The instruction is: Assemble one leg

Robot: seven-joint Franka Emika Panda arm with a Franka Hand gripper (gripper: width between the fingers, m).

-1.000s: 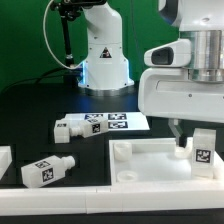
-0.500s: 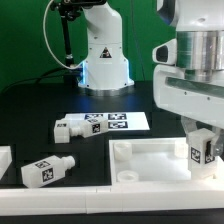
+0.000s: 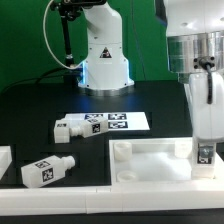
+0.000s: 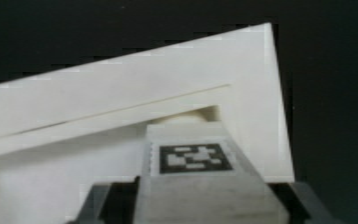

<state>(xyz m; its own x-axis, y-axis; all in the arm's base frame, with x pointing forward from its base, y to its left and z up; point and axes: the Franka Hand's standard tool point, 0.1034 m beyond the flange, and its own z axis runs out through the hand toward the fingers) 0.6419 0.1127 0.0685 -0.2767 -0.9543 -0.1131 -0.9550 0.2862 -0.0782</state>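
Note:
My gripper point(image 3: 206, 148) is shut on a leg point(image 3: 206, 154), a small white block with a black-and-white tag, held upright at the near right corner of the large white tray-like panel point(image 3: 150, 158) on the exterior view's right. In the wrist view the leg point(image 4: 197, 158) fills the gap between my dark fingers point(image 4: 115, 203), with the panel's corner point(image 4: 158, 80) beneath it. Whether its stub sits in the corner socket is hidden. Two more legs lie loose on the table: one point(image 3: 67, 130) beside the marker board and one point(image 3: 46, 171) nearer the front.
The marker board point(image 3: 118, 122) lies behind the panel. Part of another white piece point(image 3: 5, 160) shows at the exterior view's left edge. A white robot base point(image 3: 105, 55) stands at the back. The table is black.
My hand has turned about its vertical axis above the panel's corner, and the leg has turned with it. It has stayed in my grip at nearly the same spot.

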